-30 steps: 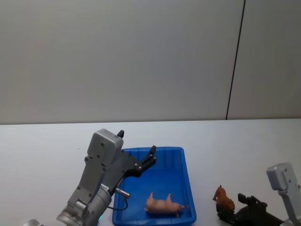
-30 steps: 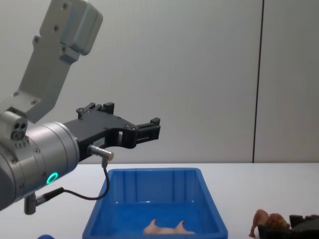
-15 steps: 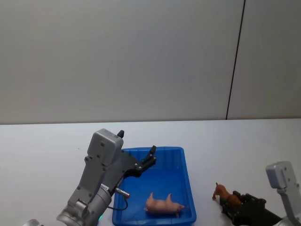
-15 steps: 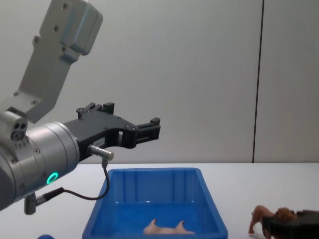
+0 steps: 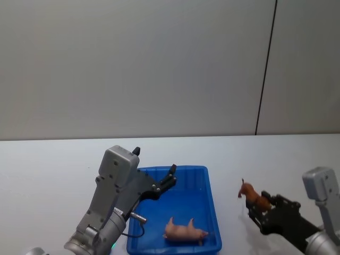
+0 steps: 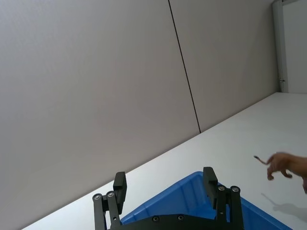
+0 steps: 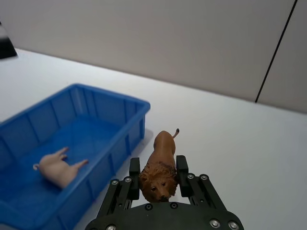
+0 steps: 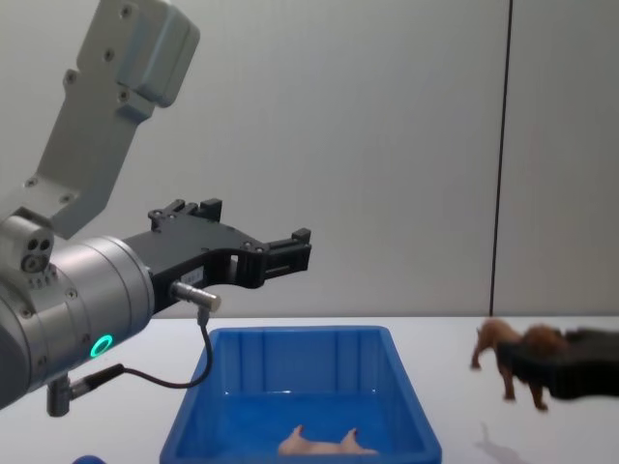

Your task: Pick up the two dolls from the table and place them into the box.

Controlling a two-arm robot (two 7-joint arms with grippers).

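Lion is in the right gripper: jaws closed most of the way, pinching it at the mane and shoulders, body and tail sticking out past the fingertips. It hangs clear of the table, just right of the box and about level with the rim in the chest view. I see its shadow on the tabletop underneath.

Pig is inside the box, lying on its side on the floor at the near end, close to the near wall.

Left gripper hovers above the box's left side, jaws wide apart, nothing between them. There's a green ring light lit on that arm's wrist housing in the chest view.

I can't make out any readable text on the box, toys or arms.
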